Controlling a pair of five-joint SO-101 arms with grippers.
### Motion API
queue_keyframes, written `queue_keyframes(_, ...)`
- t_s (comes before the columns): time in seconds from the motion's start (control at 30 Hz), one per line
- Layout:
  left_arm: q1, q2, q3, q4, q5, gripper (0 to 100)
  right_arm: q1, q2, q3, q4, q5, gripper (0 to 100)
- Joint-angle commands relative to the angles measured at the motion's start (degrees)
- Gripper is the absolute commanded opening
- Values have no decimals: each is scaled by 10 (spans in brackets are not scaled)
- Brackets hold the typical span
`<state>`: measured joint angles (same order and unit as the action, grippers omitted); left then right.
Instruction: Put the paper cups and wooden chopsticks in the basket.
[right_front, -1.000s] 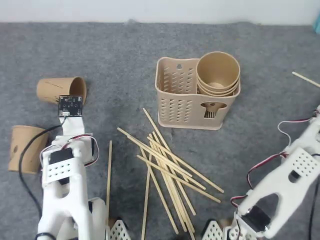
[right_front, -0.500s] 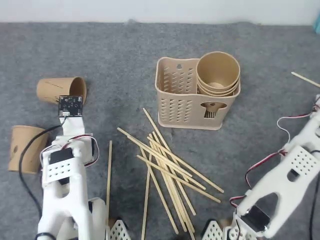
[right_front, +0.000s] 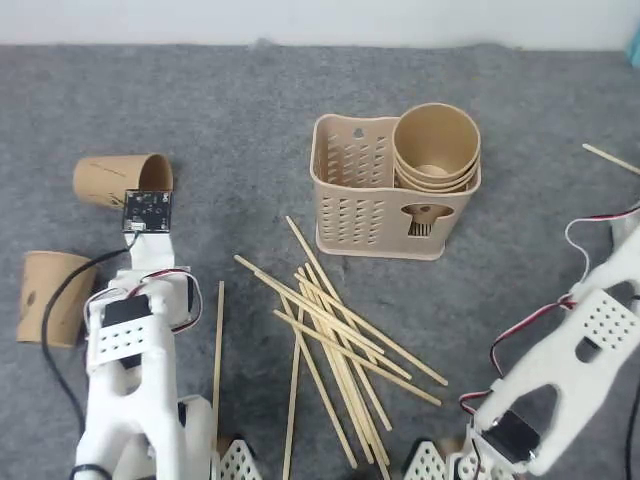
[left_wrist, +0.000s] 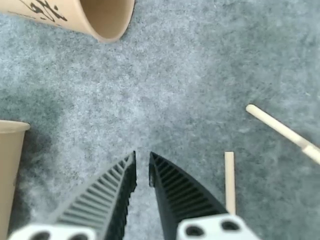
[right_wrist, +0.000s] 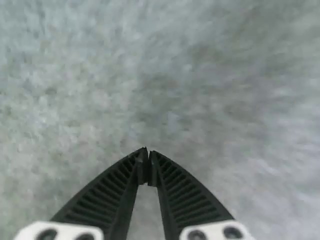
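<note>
Far left, two paper cups lie on their sides on the grey mat: one (right_front: 52, 297) beside the left arm (right_front: 130, 340), the other (right_front: 122, 180) just beyond its wrist. The left gripper (left_wrist: 142, 156) hovers over bare mat between them, jaws all but closed, a thin slit between them, nothing held. A single chopstick (right_front: 218, 340) lies just beside that arm. Centre now: a loose pile of wooden chopsticks (right_front: 340, 345) is fanned out in front of the basket (right_front: 360, 215). Its right compartment holds a stack of cups (right_front: 436, 145). At the far right edge lies a stray chopstick (right_front: 610, 158). The right arm (right_front: 570, 370) sits low, and the right gripper (right_wrist: 145, 152) is pinched closed, empty, over bare mat.
</note>
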<state>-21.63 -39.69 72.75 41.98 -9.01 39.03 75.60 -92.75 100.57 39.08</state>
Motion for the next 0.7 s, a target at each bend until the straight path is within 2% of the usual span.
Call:
queue_keyframes(0.0, 6, -18, -2, 4, -4, 40, 30, -88, 9, 27, -8, 9)
queue_keyframes(0.13, 6, -18, -2, 4, -4, 40, 52, -175, 102, 28, -8, 9)
queue_keyframes(0.27, 6, -18, -3, 9, -2, 40, 72, -327, 269, 26, -5, 9)
queue_keyframes(0.43, 18, -14, -31, 85, -4, 43, 79, -503, 488, 20, 6, 9)
queue_keyframes(0.57, 98, -13, -49, 148, -2, 44, 79, -572, 610, 11, 29, 9)
queue_keyframes(0.67, 157, -12, -50, 154, 1, 46, 79, -593, 675, -16, 30, 9)
